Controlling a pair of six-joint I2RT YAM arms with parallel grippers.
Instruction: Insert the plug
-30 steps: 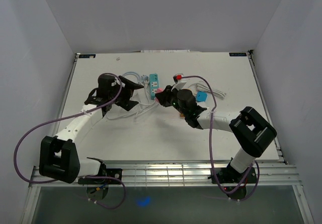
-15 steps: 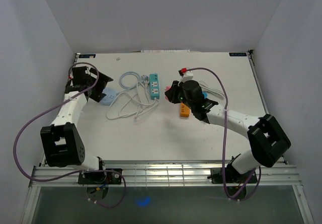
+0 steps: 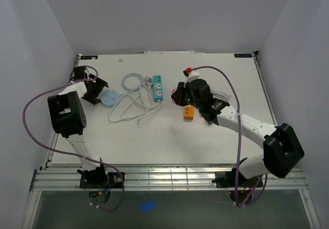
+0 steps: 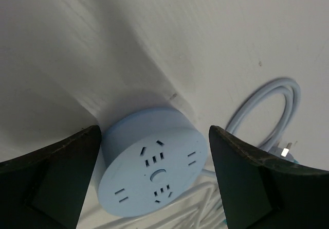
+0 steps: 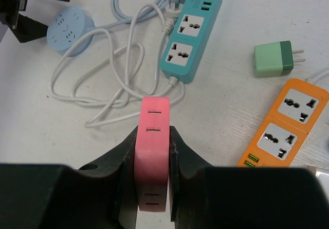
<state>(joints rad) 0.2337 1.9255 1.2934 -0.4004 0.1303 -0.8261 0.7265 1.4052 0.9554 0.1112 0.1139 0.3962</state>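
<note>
Pinching a pink plug, the right pincer hangs over the white table, pale walls around; left pincer spread.

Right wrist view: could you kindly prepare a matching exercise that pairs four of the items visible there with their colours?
Things:
1. round socket
2. two-pronged charger
3. slotted block gripped in the right end effector
4. right-edge power strip

Colours:
A. orange
B. pale blue
C. pink
D. green

Pairs: 1-B, 2-D, 3-C, 4-A.
</note>
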